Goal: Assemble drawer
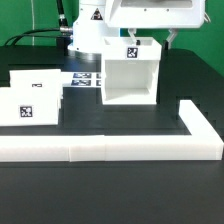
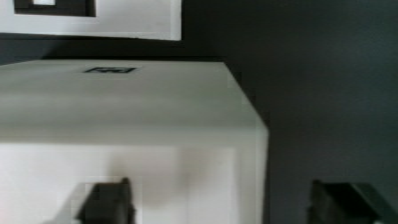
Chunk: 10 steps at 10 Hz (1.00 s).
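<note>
The drawer's large white housing (image 1: 130, 75) stands on the dark table, its open side facing the front and a tag on its front. Two small white trays with tags (image 1: 20, 105) (image 1: 37, 82) sit at the exterior view's left. My gripper (image 1: 150, 40) is lowered around the housing's side wall, open. In the wrist view the housing (image 2: 125, 110) fills most of the picture. My gripper (image 2: 228, 203) straddles the housing's side edge. One finger (image 2: 107, 200) is inside the housing and the other (image 2: 349, 200) is over the dark table. Nothing is held.
A long low white L-shaped wall (image 1: 110, 148) runs along the front and up the exterior view's right side. The marker board (image 1: 82, 78) lies behind the housing by the robot base (image 1: 90, 35). A white tagged surface (image 2: 98, 18) shows beyond the housing in the wrist view.
</note>
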Tool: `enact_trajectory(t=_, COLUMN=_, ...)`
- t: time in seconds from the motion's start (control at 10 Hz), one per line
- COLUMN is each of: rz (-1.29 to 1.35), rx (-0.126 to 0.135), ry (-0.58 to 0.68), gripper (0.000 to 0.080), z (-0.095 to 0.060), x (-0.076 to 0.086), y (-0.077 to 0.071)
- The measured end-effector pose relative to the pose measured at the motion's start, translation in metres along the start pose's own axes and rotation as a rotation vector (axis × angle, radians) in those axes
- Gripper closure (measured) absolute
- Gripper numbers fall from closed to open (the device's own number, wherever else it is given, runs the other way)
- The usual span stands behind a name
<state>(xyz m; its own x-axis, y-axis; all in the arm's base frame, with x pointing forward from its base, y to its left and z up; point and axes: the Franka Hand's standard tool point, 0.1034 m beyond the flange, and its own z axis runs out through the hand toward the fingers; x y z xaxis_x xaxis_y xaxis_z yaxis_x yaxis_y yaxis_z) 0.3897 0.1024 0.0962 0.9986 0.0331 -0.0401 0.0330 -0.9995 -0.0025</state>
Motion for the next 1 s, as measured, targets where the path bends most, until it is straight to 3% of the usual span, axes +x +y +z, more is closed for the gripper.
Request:
enact_trajectory(t=0.1, rz=0.0, rx=0.0, ry=0.0, gripper=0.0419, z=0.0001, x=0.0, y=0.0)
enact_trajectory(t=0.2, rz=0.0, rx=0.0, ry=0.0, gripper=0.0606, z=0.0001, x=-0.0001, y=0.0)
enact_trajectory(t=0.3, rz=0.0, rx=0.0, ry=0.0, gripper=0.0606, z=0.0002, x=-0.0001, y=0.0)
enact_trajectory(t=0.4, rz=0.0, rx=0.0, ry=0.0, gripper=0.0752, z=0.0001, x=0.0, y=-0.0001)
enact_trajectory(t=1.0, rz=-0.011, rx=0.001, ry=0.001, gripper=0.0763, z=0.0001, x=0.0026, y=0.0005)
